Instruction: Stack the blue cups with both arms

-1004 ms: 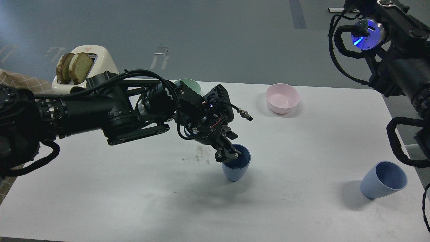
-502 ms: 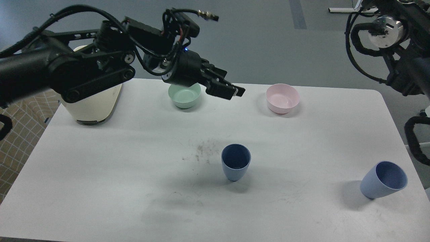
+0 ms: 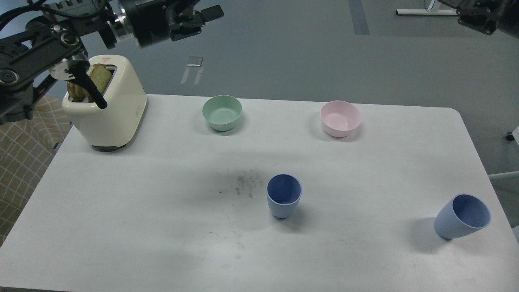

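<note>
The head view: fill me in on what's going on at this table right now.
Nothing is being held. Two blue cups stand apart on the white table: the middle blue cup upright, the right blue cup near the right edge, leaning in this view. The left gripper is raised above the toaster with toast in it; whether it is open is unclear. Only part of the right arm shows, top right. A mint-green bowl and pink bowl sit behind. No stacking yet.
</note>
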